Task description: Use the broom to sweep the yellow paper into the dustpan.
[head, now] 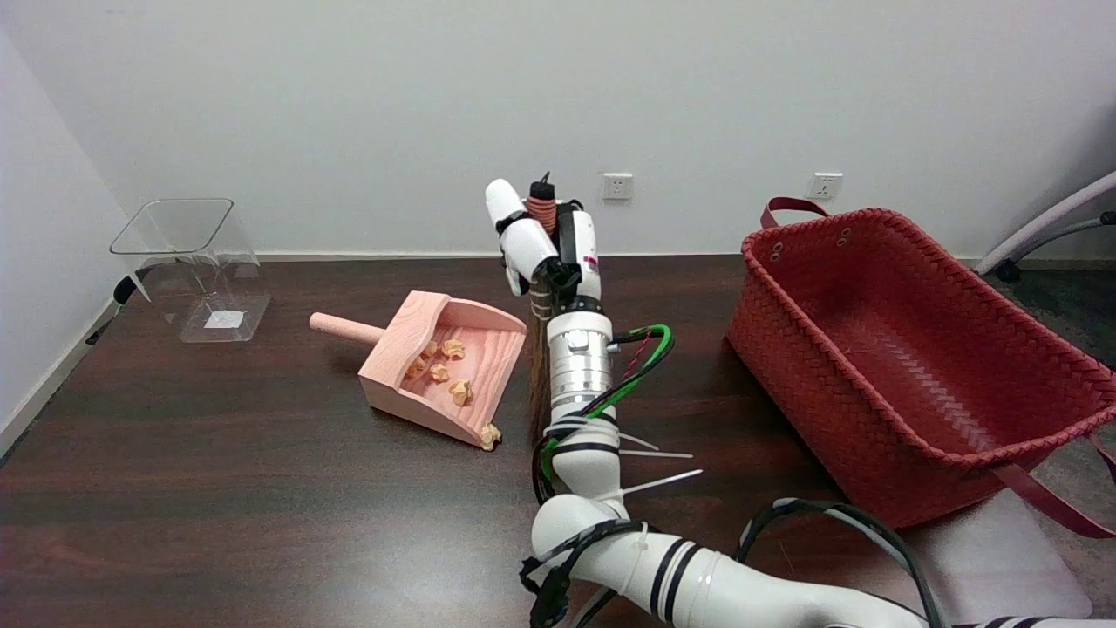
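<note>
We're near the end: right hand (pixel 545 240) fingers clenched round the broom (pixel 539 366), upright just right of the dustpan (pixel 440 366). Most yellow paper (pixel 449 371) is inside; one piece (pixel 490 434) sits at the lip, needs a leftward flick.

From my seat the room looks evenly lit, soft and fairly bright, with the wall (pixel 349 113) a flat pale grey. The dark table (pixel 218 506) carries a dull sheen toward its near edge and no harsh glare. Shadows are faint and short, a thin one beside the dustpan (pixel 436 366). The clear container (pixel 196 262) catches small highlights. Focus is sharp throughout, grain slight.
</note>
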`<state>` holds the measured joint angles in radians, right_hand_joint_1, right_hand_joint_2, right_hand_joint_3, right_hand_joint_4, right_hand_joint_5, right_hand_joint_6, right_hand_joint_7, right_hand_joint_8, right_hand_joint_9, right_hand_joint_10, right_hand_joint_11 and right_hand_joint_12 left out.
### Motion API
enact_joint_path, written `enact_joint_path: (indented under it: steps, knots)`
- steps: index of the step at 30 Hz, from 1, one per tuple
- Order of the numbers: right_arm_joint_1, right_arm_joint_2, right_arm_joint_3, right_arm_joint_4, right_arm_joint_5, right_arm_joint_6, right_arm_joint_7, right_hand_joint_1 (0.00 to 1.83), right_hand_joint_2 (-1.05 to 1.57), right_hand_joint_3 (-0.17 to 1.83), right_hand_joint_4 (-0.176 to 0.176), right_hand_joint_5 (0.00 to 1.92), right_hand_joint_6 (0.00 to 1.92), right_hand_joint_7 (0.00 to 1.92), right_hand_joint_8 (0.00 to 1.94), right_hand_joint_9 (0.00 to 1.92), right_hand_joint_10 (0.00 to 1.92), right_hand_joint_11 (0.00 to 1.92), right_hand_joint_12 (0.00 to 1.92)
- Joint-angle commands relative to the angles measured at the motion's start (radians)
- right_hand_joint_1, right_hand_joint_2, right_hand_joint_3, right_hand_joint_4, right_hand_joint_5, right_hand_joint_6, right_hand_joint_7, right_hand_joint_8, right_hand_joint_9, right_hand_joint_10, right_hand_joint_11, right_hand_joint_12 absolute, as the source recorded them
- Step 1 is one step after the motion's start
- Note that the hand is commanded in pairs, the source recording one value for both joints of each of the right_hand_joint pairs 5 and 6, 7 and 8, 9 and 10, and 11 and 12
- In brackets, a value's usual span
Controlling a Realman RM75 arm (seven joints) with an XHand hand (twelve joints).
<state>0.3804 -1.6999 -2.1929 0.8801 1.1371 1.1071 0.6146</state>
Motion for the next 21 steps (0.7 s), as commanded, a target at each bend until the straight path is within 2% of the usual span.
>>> enact_joint_path:
  steps: [1, 9, 21]
  knots:
    - [0.052, -0.09, -0.054, -0.149, -0.004, 0.068, -0.195, 0.65, 1.57, 0.17, 0.0, 1.92, 1.92, 1.9, 1.9, 1.92, 1.92, 1.92, 1.92]
    - [0.103, -0.176, -0.056, -0.331, -0.006, 0.068, -0.189, 0.64, 1.57, 0.15, 0.0, 1.92, 1.92, 1.89, 1.89, 1.92, 1.92, 1.92, 1.92]
    - [0.121, -0.236, -0.054, -0.402, 0.004, 0.057, -0.167, 0.61, 1.57, 0.09, 0.0, 1.92, 1.92, 1.85, 1.85, 1.92, 1.92, 1.92, 1.92]
